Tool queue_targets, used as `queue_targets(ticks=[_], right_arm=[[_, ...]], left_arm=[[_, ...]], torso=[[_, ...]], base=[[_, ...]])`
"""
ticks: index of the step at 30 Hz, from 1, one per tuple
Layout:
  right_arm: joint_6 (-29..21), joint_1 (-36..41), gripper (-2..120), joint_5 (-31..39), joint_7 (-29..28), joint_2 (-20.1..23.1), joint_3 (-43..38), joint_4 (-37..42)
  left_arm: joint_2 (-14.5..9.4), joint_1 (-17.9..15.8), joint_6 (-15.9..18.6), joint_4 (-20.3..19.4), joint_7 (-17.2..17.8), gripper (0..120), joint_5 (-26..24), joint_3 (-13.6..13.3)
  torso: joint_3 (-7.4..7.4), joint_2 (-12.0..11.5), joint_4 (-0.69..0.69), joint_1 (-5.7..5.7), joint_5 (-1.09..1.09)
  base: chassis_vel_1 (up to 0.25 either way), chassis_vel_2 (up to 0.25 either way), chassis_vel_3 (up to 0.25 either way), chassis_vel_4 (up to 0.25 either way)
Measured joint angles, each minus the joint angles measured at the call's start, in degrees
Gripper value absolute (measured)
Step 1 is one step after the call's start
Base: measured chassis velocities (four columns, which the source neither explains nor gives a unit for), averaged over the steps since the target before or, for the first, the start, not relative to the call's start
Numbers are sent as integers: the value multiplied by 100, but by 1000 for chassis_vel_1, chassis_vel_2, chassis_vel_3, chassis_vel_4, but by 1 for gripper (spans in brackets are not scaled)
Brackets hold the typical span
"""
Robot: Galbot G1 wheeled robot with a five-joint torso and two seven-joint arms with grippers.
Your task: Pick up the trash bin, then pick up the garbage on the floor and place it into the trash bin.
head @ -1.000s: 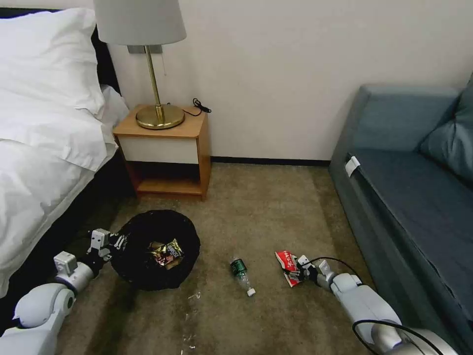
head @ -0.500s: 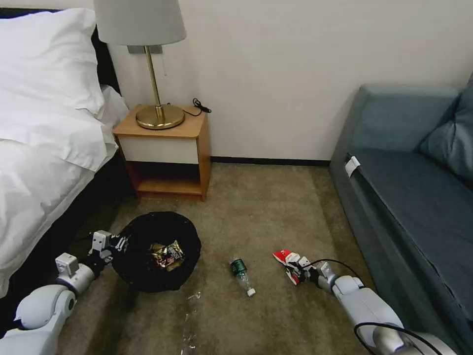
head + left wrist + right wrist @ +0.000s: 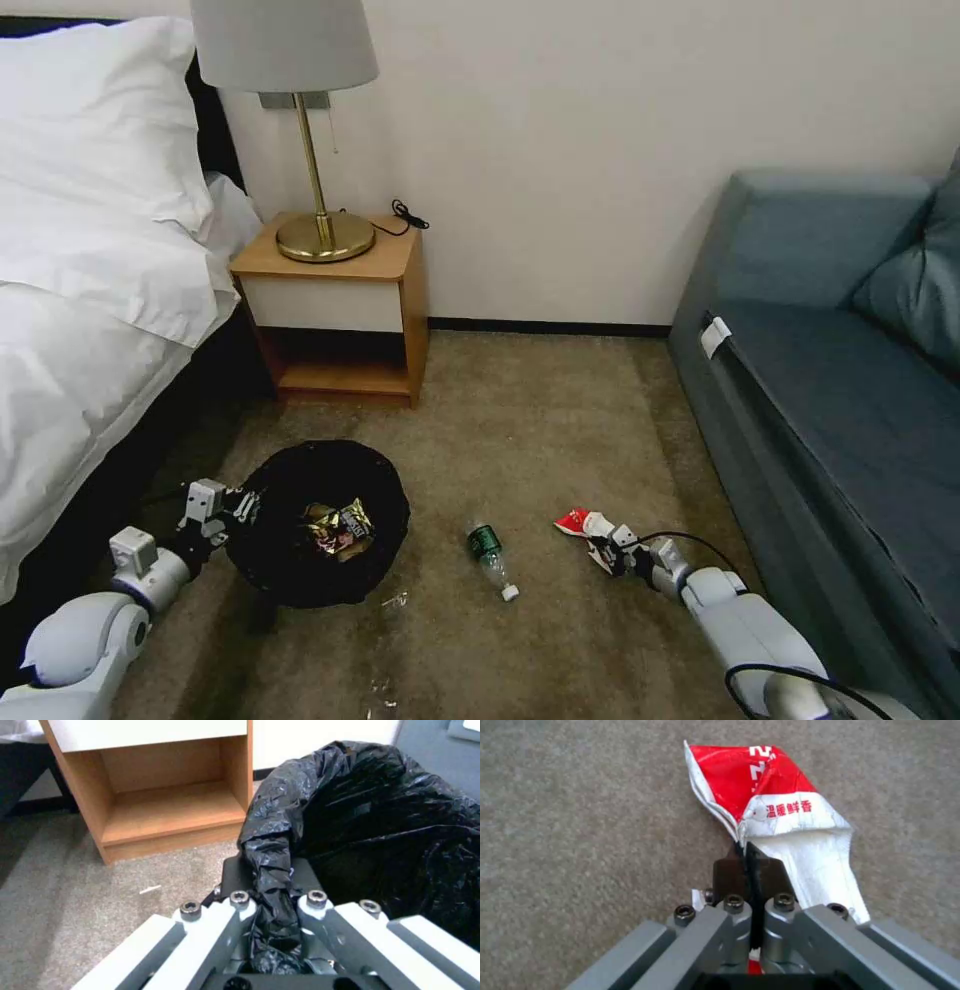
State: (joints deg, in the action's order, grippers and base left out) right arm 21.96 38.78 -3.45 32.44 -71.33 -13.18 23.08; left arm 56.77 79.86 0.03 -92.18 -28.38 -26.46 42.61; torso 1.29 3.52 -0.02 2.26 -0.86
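The trash bin, lined with a crinkled black bag, sits low at the left, and my left gripper is shut on its rim. In the left wrist view the fingers pinch the folded bag edge of the trash bin. A gold-brown snack wrapper lies inside. My right gripper is shut on the red-and-white packet, still on the carpet. Up close, the right gripper clamps the packet at its side edge. A small clear bottle with a green label lies on the carpet between the two arms.
A wooden nightstand with a brass lamp stands at the wall, and the bed runs along the left. A blue sofa fills the right side. Small white scraps lie on the carpet near the bin.
The right gripper has closed on the packet. The left gripper has pulled the bin slightly toward me.
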Motion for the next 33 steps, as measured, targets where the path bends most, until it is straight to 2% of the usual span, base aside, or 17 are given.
queue_targets(ticks=[10, 12, 13, 16, 17, 18, 19, 21, 24, 26, 27, 29, 30, 33], right_arm=[[45, 620, 0, 392, -29, 366, -64, 1183], [34, 920, 0, 502, -150, 630, -59, 1849], [34, 920, 0, 502, -150, 630, -59, 1849], [-55, 1209, 0, 633, -315, 940, -45, 2605], [-55, 1209, 0, 633, -315, 940, -45, 2605], [-123, 1343, 0, 718, -408, 1107, -17, 3000], [-123, 1343, 0, 718, -408, 1107, -17, 3000], [-261, 1541, 0, 935, -555, 1372, 74, 3622], [-361, 1643, 0, 1053, -602, 1499, 107, 3978], [-612, 1858, 0, 1370, -695, 1759, 168, 4956], [-612, 1858, 0, 1370, -695, 1759, 168, 4956], [-857, 2021, 0, 1708, -834, 1972, 243, 5875], [-857, 2021, 0, 1708, -834, 1972, 243, 5875], [-1169, 2125, 0, 2109, -997, 2130, 428, 6868]], left_arm=[[-96, 207, 13, -211, 2, 4, -31, 103], [-130, 210, 53, -322, 16, 4, -72, 44], [-130, 210, 53, -322, 16, 4, -72, 44], [-151, 164, 72, -364, 21, 4, -100, -44], [-151, 164, 72, -364, 21, 4, -100, -44], [-166, 141, 72, -371, 26, 4, -112, -77], [-166, 141, 72, -371, 26, 4, -112, -77], [-242, 101, 127, -416, 57, 4, -146, -193], [-271, 49, 175, -450, 81, 4, -172, -255], [-296, -79, 254, -499, 165, 4, -238, -430], [-296, -79, 254, -499, 165, 4, -238, -430], [-279, -141, 279, -489, 184, 4, -244, -538], [-279, -141, 279, -489, 184, 4, -244, -538], [-259, -153, 283, -459, 187, 4, -240, -556]], torso=[[1, 0, 0, 0, -1], [0, 0, -1, 1, 0], [0, 0, -1, 1, 0], [0, 0, -2, 1, -1], [0, 0, -2, 1, -1], [0, 0, 0, 1, -1], [0, 0, 0, 1, -1], [0, 0, 1, 1, -1], [0, 0, 1, 1, 0], [0, 0, -2, 1, 0], [0, 0, -2, 1, 0], [0, 0, 1, 0, -2], [0, 0, 1, 0, -2], [0, 0, 0, 1, -2]], base=[[0, 0, 0, 0], [0, 0, 0, 0], [0, 0, 0, 0], [0, 0, 0, 0], [0, 0, 0, 0], [0, 0, 0, 0], [0, 0, 0, 0], [0, 0, 0, 0], [0, 0, 0, 0], [0, 0, 0, 0], [0, 0, 0, 0], [0, 0, 0, 0], [0, 0, 0, 0], [0, 0, 0, 0]])
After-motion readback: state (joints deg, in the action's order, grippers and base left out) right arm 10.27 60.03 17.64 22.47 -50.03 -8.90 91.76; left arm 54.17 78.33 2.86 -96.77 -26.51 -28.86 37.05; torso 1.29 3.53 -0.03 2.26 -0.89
